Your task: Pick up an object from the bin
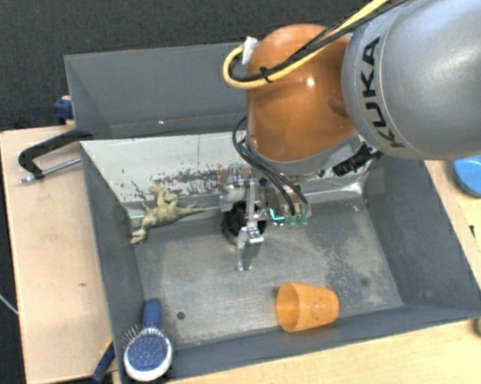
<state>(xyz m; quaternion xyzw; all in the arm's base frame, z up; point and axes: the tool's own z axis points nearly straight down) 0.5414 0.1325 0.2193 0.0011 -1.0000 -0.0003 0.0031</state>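
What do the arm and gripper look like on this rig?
The arm is a rounded silver-grey shell with black KUKA lettering. An orange dome cover caps the wrist, with a yellow cable and thin black cables looping over it. The gripper below is small, metal and dark.

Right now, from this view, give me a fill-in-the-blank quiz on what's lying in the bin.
The cup lying on its side near the front wall of the bin is ____ in colour.
The toy at the back wall, to the view's left of the gripper, is a ____.
The round brush sits in the front-____ corner of the view.
Missing words: orange; dinosaur; left.
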